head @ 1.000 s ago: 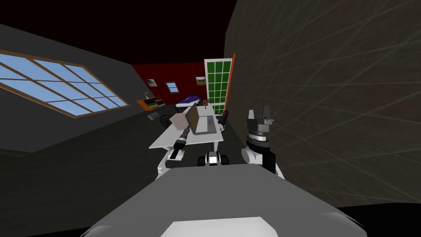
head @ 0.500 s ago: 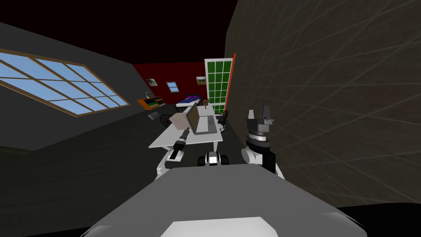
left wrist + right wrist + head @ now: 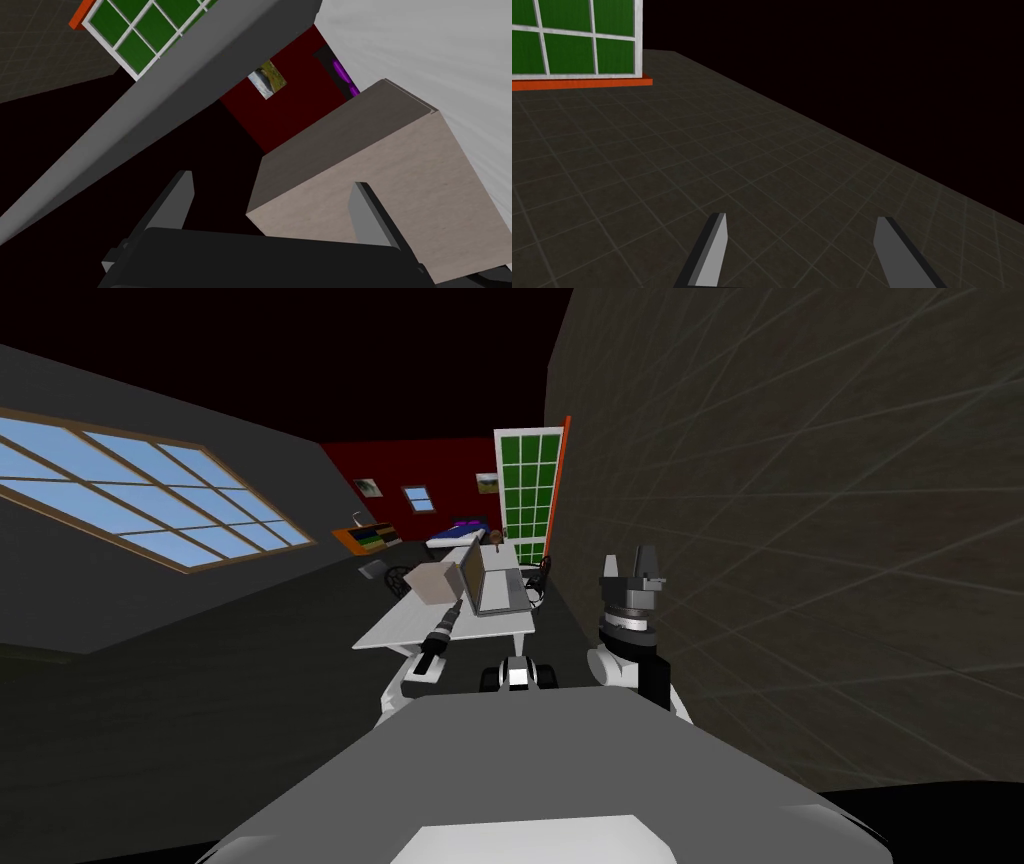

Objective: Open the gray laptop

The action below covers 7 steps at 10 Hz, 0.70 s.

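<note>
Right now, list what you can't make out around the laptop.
Left wrist view: whether the left gripper touches the laptop; its grey lid passes beside one finger, depth unclear.
Same view: the laptop's base, hidden behind that lid.
Head view: the brown thing at the table's far end, too small to name.
Left wrist view: the beige box's lower part, behind the gripper's dark body.

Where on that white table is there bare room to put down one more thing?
The near end of the table is bare, between its front edge and the tan box and open laptop; only the left arm reaches over it. The middle is crowded: box and laptop stand close, with the open left pincer by both.
</note>
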Available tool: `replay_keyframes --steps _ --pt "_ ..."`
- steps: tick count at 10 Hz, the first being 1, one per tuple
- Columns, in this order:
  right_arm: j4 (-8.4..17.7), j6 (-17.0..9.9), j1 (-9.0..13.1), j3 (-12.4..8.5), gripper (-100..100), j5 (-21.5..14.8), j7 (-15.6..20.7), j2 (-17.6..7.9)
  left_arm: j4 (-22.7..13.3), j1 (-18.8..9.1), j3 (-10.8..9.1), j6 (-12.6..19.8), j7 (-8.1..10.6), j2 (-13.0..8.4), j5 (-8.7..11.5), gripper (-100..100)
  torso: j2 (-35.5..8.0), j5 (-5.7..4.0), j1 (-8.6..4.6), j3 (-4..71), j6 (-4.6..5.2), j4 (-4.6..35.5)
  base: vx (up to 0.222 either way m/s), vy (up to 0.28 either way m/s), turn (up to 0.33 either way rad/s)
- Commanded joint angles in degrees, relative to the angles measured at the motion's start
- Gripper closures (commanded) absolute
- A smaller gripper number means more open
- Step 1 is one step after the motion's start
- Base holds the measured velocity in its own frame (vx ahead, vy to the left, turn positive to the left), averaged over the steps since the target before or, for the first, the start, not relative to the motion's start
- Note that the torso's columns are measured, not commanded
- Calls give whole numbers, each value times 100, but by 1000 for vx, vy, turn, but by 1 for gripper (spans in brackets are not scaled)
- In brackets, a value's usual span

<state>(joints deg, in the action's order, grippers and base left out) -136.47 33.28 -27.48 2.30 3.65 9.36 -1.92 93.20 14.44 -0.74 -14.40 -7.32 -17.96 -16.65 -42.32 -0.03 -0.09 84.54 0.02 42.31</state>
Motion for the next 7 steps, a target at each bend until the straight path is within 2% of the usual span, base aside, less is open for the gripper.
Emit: replay_keyframes --steps 1,2,3,4,6,7 --pt "0 0 0 0 0 0 0 0 -274 -5 -33 231 -96 -91 -72 -100 2 2 5 2 -2 -2 15 -97 8" --pt "0 0 0 0 0 0 0 0 -363 -8 -44 301 -124 -119 -95 -100 2 3 10 2 -2 -2 25 -84 5" --pt "0 0 0 0 0 0 0 0 -283 30 -40 223 -107 -100 -80 -100 6 5 14 4 -2 -3 14 -36 3" --pt "0 0 0 -1 0 0 0 -1 -393 41 -255 183 49 -128 -190 -100 2 8 26 2 -2 -2 -17 -33 -203" --pt "1 0 2 0 0 0 0 -1 -602 66 -623 48 370 -176 -404 -100 -9 4 9 -6 0 1 -43 -53 -348" --pt "1 -1 2 0 0 0 0 0 -602 66 -686 48 370 -176 -404 -100 -9 1 1 -5 -1 1 -40 -45 -63"
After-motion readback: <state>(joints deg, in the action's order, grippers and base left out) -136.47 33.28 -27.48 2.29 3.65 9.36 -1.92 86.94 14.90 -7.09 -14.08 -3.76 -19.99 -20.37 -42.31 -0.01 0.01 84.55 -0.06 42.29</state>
